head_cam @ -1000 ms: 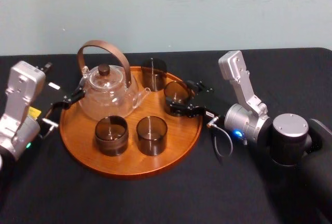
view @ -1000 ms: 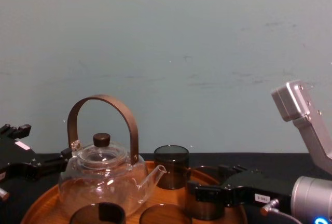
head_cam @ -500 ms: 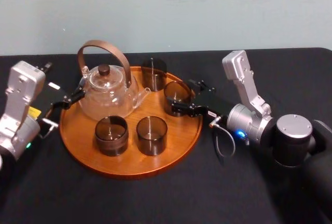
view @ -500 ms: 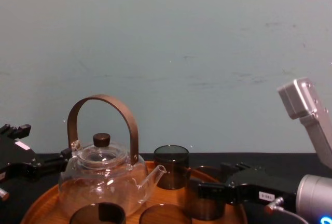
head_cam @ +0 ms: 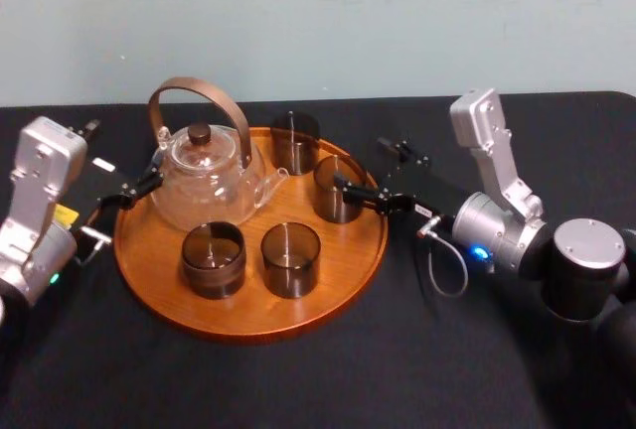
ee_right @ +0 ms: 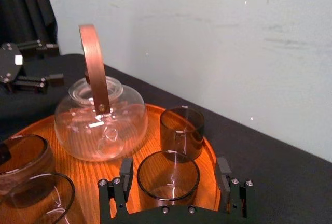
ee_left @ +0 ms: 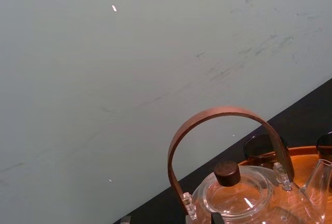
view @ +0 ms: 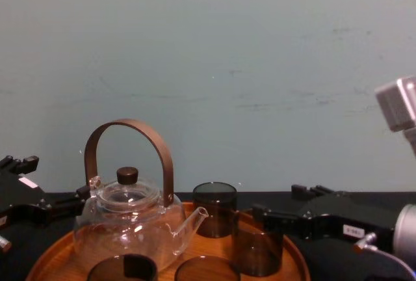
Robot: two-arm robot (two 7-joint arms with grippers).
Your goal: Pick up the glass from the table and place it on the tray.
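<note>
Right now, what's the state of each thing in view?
tray, flat on the table, loaded.
teapot, upright, lid on, looks empty.
right glass, upright on tray, empty, not gripped.
back glass, front left glass, front right glass, upright, empty.
right gripper, jaws open, flanking the right glass, apart from it.
left gripper, jaws open, by the tray's left rim.

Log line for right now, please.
smoked glass upright on tray, right side | right hand open, flanking it | left hand idle beside teapot
</note>
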